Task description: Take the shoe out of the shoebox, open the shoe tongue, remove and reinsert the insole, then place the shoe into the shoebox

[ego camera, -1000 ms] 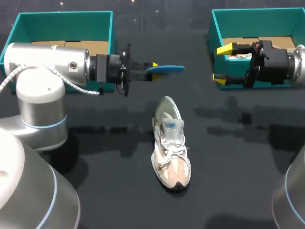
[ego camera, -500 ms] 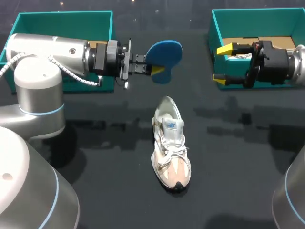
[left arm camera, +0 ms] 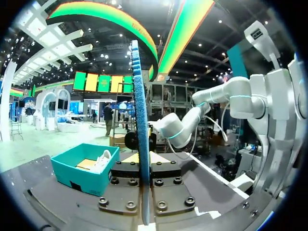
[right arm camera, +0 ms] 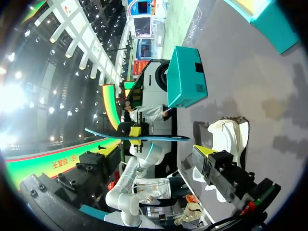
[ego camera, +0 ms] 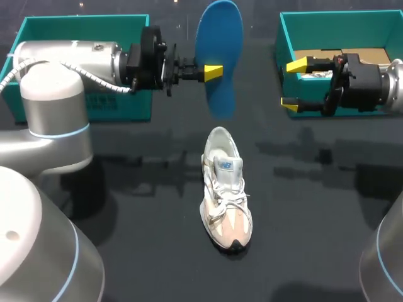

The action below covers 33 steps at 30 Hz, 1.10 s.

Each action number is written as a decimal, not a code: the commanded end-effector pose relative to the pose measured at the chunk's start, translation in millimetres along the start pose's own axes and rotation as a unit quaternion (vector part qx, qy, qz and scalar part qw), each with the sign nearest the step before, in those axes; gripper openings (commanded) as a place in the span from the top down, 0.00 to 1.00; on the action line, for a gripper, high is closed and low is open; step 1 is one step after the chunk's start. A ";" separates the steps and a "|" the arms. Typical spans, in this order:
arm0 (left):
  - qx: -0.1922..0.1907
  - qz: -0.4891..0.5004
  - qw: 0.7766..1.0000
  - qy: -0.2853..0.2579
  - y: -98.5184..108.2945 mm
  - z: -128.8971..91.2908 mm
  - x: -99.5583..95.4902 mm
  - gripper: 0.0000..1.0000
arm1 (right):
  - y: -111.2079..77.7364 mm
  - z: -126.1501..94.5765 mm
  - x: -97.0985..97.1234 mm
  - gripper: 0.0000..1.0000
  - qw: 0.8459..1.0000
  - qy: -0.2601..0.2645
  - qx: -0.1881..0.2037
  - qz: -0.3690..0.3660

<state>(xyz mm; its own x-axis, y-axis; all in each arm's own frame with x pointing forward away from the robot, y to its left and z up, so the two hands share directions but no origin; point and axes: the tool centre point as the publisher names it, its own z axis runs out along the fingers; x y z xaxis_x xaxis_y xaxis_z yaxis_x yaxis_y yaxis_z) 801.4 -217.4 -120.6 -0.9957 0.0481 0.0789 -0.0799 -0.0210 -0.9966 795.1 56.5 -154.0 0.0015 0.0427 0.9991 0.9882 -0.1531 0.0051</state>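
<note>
A beige and white shoe [ego camera: 225, 189] lies on the dark table, toe towards the front edge; it also shows beside my right gripper's finger as the shoe [right arm camera: 228, 137]. My left gripper [ego camera: 211, 72] is shut on a blue insole [ego camera: 219, 56], held in the air beyond the shoe's heel with its broad face towards the head camera. In the left wrist view the insole [left arm camera: 139, 120] runs edge-on, clamped in the left gripper [left arm camera: 143, 161]. My right gripper [ego camera: 295, 83] stands open and empty before the right shoebox [ego camera: 340, 25]. The right gripper [right arm camera: 155, 150] faces the insole [right arm camera: 144, 138].
A second teal shoebox [ego camera: 82, 34] stands at the back left, behind my left arm. The right shoebox [left arm camera: 84, 166] holds another white shoe [left arm camera: 103, 158] on brown paper. My right arm hangs over that box's front wall.
My left gripper has turned the insole from flat and edge-on to upright, broad face showing, and lifted it up and slightly back. The right arm and the shoe have stayed put.
</note>
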 end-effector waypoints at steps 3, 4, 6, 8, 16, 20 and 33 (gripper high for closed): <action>0.004 -0.119 0.992 -0.036 -4.0 3.7 4.2 1.00 | -0.8 0.3 -0.1 0.00 1.000 -0.001 -0.001 0.000; 0.004 -0.119 0.992 -0.036 -4.0 3.7 4.2 1.00 | -0.8 0.3 -0.1 0.00 1.000 -0.001 -0.001 0.000; 0.004 -0.119 0.992 -0.036 -4.0 3.7 4.2 1.00 | -0.8 0.3 -0.1 0.00 1.000 -0.001 -0.001 0.000; 0.004 -0.119 0.992 -0.036 -4.0 3.7 4.2 1.00 | -0.8 0.3 -0.1 0.00 1.000 -0.001 -0.001 0.000; 0.027 -0.289 0.956 -0.050 5.4 4.4 -0.1 1.00 | -0.8 0.3 -0.1 0.00 1.000 -0.001 -0.001 0.000; 0.037 -0.396 0.916 -0.053 4.2 8.0 -3.6 1.00 | -0.8 0.3 -0.1 0.00 1.000 -0.001 -0.001 0.000; 0.055 -0.604 0.792 -0.072 0.7 19.3 -21.4 1.00 | -0.8 0.3 -0.1 0.00 1.000 -0.001 -0.001 0.000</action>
<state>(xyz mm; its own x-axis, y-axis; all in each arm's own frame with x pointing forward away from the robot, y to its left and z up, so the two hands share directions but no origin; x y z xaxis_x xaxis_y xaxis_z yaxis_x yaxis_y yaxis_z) 819.0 -229.7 -120.2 -0.5304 -0.0183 0.8475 -0.8412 -0.1130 -0.5289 795.0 56.4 -154.0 0.0015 0.0428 0.9991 0.9882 -0.1532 0.0051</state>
